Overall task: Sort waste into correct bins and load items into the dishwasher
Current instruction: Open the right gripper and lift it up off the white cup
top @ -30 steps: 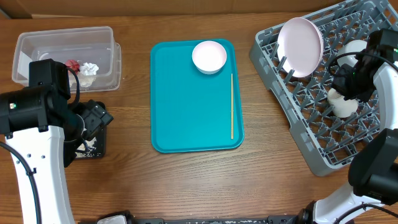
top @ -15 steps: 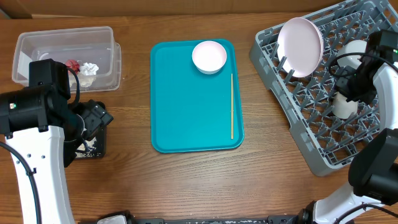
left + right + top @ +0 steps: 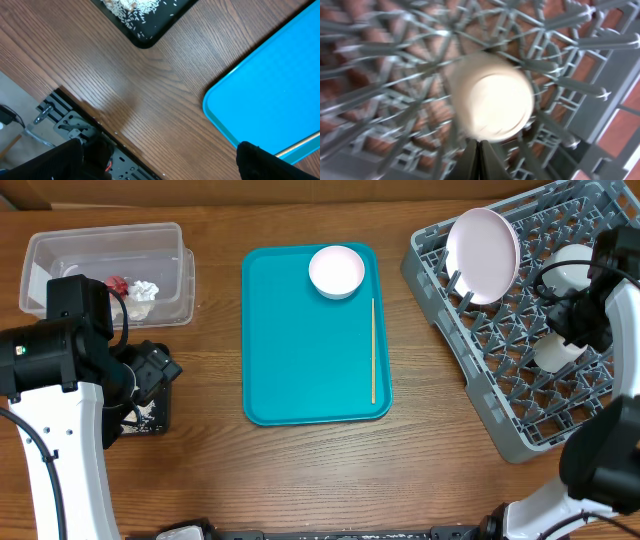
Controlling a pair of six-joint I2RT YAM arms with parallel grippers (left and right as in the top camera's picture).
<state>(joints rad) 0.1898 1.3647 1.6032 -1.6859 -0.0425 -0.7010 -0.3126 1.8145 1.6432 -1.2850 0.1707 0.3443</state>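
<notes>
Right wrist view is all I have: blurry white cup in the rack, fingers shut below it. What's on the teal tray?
Observer: Two items on the teal tray: a pale bowl at its far end and a thin wooden stick along its right edge.
Operator: Plate loaded?
Observer: Yes. The plate stands on edge among the pegs at the far left of the dish rack.
Operator: Left arm?
Observer: The left gripper is open and empty, over bare table between the black tray, which holds rice crumbs, and the teal tray's near-left corner.
</notes>
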